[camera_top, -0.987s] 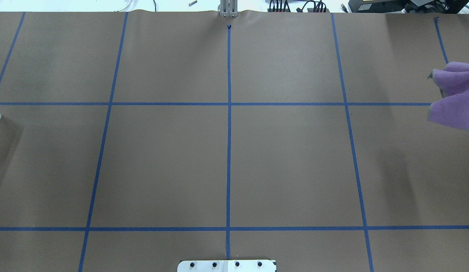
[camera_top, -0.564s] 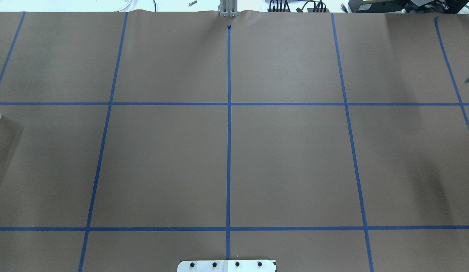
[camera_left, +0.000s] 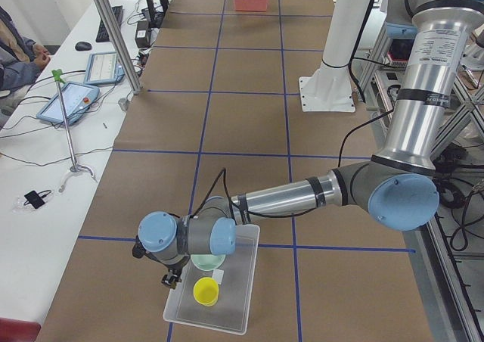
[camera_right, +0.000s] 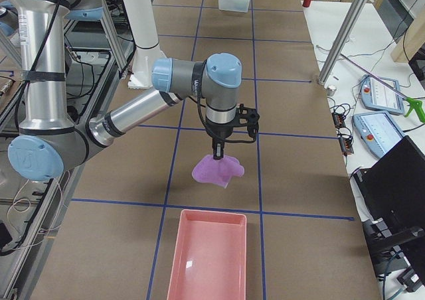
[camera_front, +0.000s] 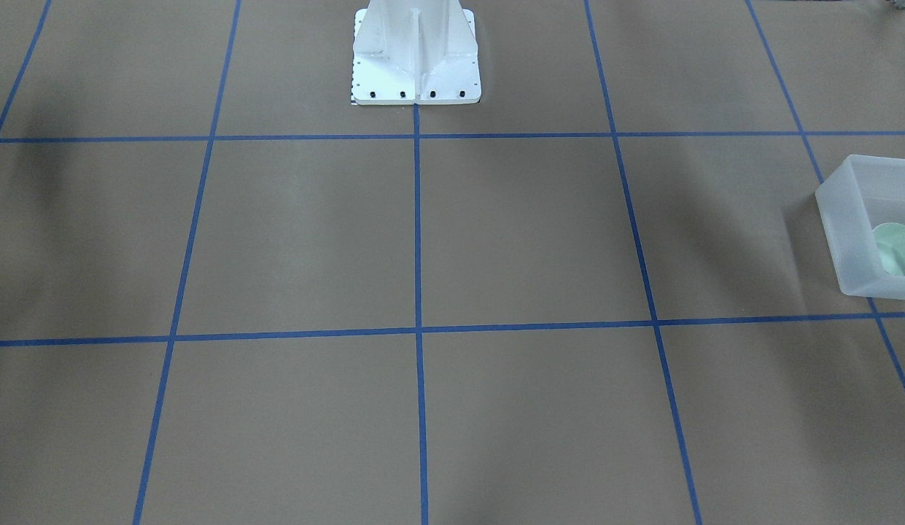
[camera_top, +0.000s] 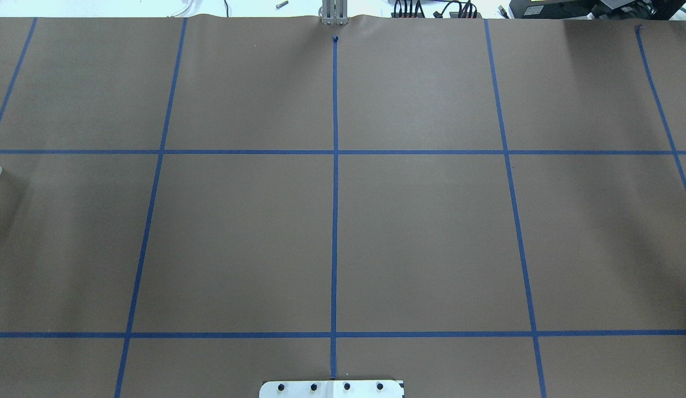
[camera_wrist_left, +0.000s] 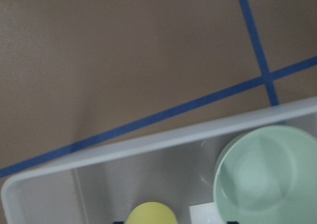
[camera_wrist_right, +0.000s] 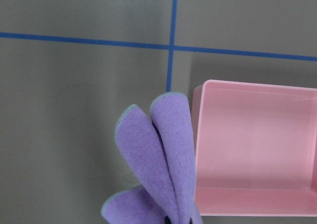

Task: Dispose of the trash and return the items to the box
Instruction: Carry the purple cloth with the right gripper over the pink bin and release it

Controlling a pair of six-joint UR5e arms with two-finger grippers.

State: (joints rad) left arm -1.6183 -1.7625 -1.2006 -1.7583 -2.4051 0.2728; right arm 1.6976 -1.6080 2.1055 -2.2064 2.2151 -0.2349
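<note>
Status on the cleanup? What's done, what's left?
Done: the green bowl and yellow cup sit in the frosted bin. In hand: the right gripper holds a purple cloth above the table, beside the pink tray. Left: dropping the cloth, likely into that tray.

The brown paper sheet [camera_top: 237, 237] before me looks matt, its blue tape lines [camera_top: 335, 221] smooth. The purple fleece cloth [camera_wrist_right: 158, 159] is fuzzy (edged in grey). The pink rectangular plastic tray [camera_wrist_right: 252, 135] shines glossy; the frosted-white translucent plastic bin [camera_wrist_left: 163, 140] is satin, the pale mint-green round plastic bowl [camera_wrist_left: 265, 177] smooth.
</note>
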